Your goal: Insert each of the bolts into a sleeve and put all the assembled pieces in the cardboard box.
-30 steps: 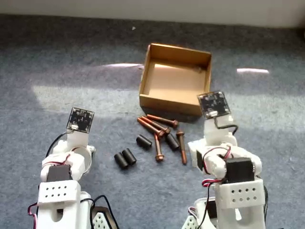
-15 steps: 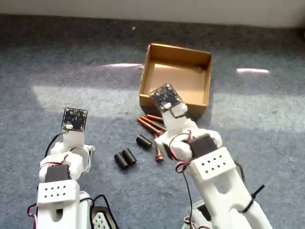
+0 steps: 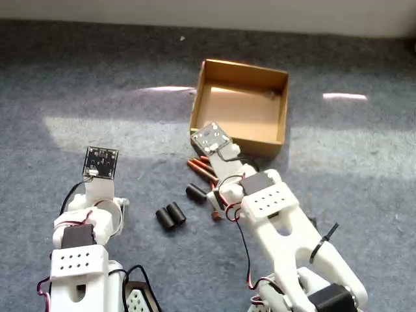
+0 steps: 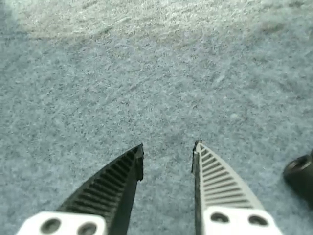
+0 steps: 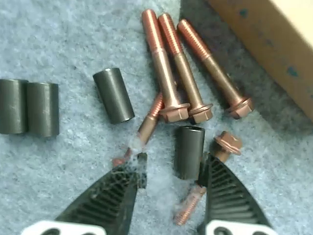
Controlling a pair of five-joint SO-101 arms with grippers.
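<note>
Three copper bolts (image 5: 183,68) lie side by side by the cardboard box (image 5: 274,54). Two more bolts (image 5: 146,127) lie separately nearer my right gripper (image 5: 174,161), which is open low over the pile. A dark sleeve (image 5: 190,152) lies between its fingers, apart from both. Another sleeve (image 5: 113,95) and a touching pair of sleeves (image 5: 29,106) lie farther off. In the high view the right arm covers most of the bolts (image 3: 201,166), in front of the box (image 3: 244,67). My left gripper (image 4: 168,147) is open over bare carpet, with a sleeve (image 4: 299,174) off to its side.
Grey carpet covers the whole floor. The box stands open at the back, with nothing visible inside. The sleeve pair (image 3: 170,216) lies between the two arms. A bright strip of light crosses the carpet behind the left arm.
The right arm has swung from the right side leftward and forward over the bolts and sleeves. The left arm has shifted only slightly.
</note>
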